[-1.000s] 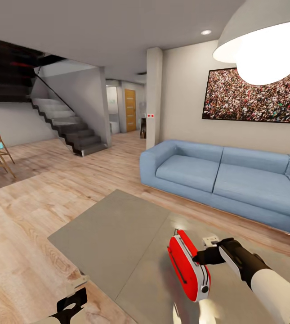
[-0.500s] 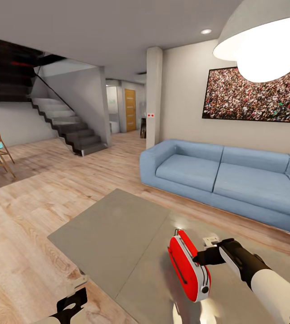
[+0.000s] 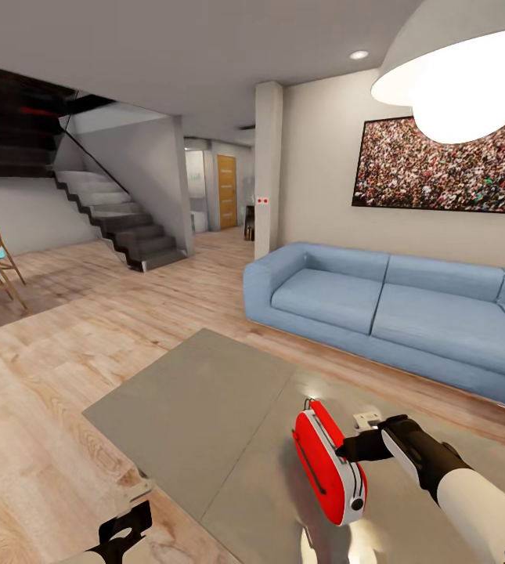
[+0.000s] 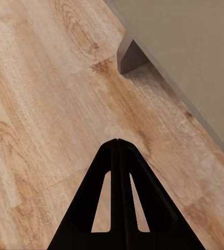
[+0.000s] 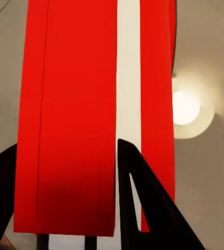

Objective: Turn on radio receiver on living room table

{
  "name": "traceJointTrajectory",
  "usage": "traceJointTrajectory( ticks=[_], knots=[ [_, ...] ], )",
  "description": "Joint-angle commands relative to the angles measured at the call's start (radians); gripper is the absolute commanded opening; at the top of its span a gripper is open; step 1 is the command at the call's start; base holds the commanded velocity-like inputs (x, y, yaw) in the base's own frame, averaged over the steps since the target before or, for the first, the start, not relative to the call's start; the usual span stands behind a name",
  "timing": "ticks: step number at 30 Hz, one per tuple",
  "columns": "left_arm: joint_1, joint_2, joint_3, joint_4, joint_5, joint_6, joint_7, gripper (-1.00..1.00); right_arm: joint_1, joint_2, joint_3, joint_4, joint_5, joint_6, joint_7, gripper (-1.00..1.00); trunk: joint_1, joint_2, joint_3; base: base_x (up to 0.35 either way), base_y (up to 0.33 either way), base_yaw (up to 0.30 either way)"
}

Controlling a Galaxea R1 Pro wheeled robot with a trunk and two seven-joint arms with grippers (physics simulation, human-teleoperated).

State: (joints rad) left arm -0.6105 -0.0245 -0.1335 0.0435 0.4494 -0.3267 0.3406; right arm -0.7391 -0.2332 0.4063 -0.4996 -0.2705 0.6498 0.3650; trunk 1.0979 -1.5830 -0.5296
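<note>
- Right arm: glossy white rounded forearm (image 3: 479,509), black wrist, black right claw (image 3: 351,450).
- Left claw (image 4: 119,143): matte black triangular fingers with slotted cut-outs.

The table (image 3: 205,407), glossy grey-beige, stands on the plank floor (image 3: 56,392). On its top the red radio (image 3: 326,462) stands, a small white part of my right wrist at its two o'clock.

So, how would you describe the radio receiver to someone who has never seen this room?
Find the blue sofa, then the low grey table in front of it. Near the table's close edge stands the radio receiver, with the right end effector at its side. It is glossy red, unlike the small white part of the right wrist just behind it.
</note>
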Motion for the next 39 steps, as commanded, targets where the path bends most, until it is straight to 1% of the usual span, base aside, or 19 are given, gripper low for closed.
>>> traceJointTrajectory(
  ticks=[1, 5, 33, 34, 39],
  knots=[
    [0.000, 0.000, 0.000, 0.000, 0.000, 0.000, 0.000, -1.00, 0.000, 0.000, -0.001, 0.000, -0.005, 0.001, 0.000, -1.00, 0.000, 0.000, 0.000, 0.000, 0.000, 0.000],
    [0.000, 0.000, 0.000, 0.000, 0.000, 0.000, 0.000, -1.00, 0.000, 0.000, -0.001, 0.000, -0.006, 0.001, 0.000, -1.00, 0.015, -0.028, -0.012, 0.000, 0.000, 0.000],
    [0.000, 0.000, 0.000, 0.000, 0.000, 0.000, 0.000, -1.00, 0.001, 0.003, -0.001, 0.000, -0.002, 0.001, 0.000, -1.00, 0.015, -0.028, -0.012, 0.000, 0.000, 0.000],
    [0.000, 0.000, 0.000, 0.000, 0.000, 0.000, 0.000, -1.00, 0.001, 0.003, -0.001, 0.000, -0.002, 0.001, 0.000, 1.00, 0.015, -0.028, -0.012, 0.000, 0.000, 0.000],
    [0.000, 0.000, 0.000, 0.000, 0.000, 0.000, 0.000, -1.00, 0.001, 0.003, -0.001, 0.001, -0.003, -0.001, 0.000, 1.00, 0.015, -0.028, -0.012, 0.000, 0.000, 0.000]
  ],
)
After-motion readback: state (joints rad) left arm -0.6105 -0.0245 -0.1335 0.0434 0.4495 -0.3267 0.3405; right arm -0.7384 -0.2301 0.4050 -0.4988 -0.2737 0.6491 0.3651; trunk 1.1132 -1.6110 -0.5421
